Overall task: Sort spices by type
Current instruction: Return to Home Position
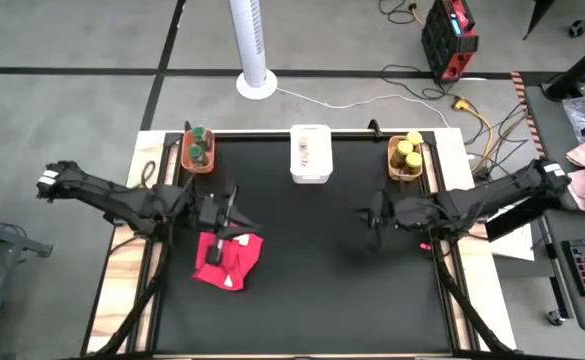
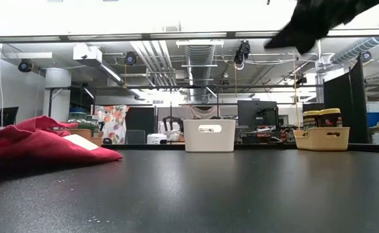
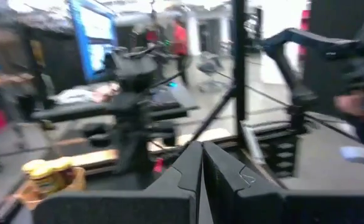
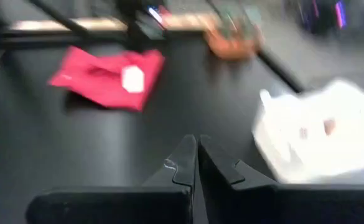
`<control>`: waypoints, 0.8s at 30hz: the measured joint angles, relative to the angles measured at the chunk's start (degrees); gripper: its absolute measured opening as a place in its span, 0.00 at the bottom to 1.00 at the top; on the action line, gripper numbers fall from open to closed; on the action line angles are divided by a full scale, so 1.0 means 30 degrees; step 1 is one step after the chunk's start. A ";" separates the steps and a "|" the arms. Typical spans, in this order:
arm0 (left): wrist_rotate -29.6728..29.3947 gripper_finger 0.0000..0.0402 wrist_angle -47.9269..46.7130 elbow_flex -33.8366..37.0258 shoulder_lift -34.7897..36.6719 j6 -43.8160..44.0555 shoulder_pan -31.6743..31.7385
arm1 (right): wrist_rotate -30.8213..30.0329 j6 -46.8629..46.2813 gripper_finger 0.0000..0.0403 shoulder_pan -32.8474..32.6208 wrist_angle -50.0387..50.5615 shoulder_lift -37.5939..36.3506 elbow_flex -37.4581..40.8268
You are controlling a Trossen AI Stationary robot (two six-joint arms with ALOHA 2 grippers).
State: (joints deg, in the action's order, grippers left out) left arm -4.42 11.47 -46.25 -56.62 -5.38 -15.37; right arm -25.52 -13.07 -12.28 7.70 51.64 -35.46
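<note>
The spice jars sit in three bins along the table's far edge. Green-lidded jars are in the orange bin, pale-lidded jars in the white bin, and yellow-lidded jars in the yellow bin. My left gripper hovers over the red cloth, shut and empty, pointing toward the table's right. My right gripper hovers right of centre, shut and empty, pointing left. The low view shows only part of the right arm, up high.
The red cloth lies crumpled left of centre with a white tag on it. The black tabletop between the arms and toward the near edge is bare. Cables and a red device lie on the floor beyond the far edge.
</note>
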 joint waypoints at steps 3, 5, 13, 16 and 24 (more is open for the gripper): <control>-0.1655 0.00 0.3293 0.2220 -0.0070 -0.1068 -0.0044 | -0.0014 0.4310 0.02 -0.1410 -0.3485 0.0015 0.0584; -0.2778 0.00 0.5226 0.3416 0.0067 -0.2328 0.0453 | 0.0275 0.6270 0.02 -0.1549 -0.5656 -0.0207 0.0922; 0.2339 0.00 0.7347 0.6520 0.2527 -0.1411 0.6700 | 0.5932 0.9478 0.02 0.0712 -0.6115 -0.3439 0.1841; 0.5196 0.00 0.7186 0.7662 0.3974 -0.0145 0.9133 | 0.6626 0.9527 0.02 0.1241 -0.6073 -0.5394 0.2912; 0.6825 0.00 0.5583 0.9966 0.8408 0.0066 1.0726 | 0.7876 0.9228 0.02 0.1474 -0.5714 -1.0654 0.6234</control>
State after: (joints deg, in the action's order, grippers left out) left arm 16.05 28.22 -16.35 -31.40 -5.18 16.81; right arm -1.89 14.61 -7.86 -9.45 19.67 -16.76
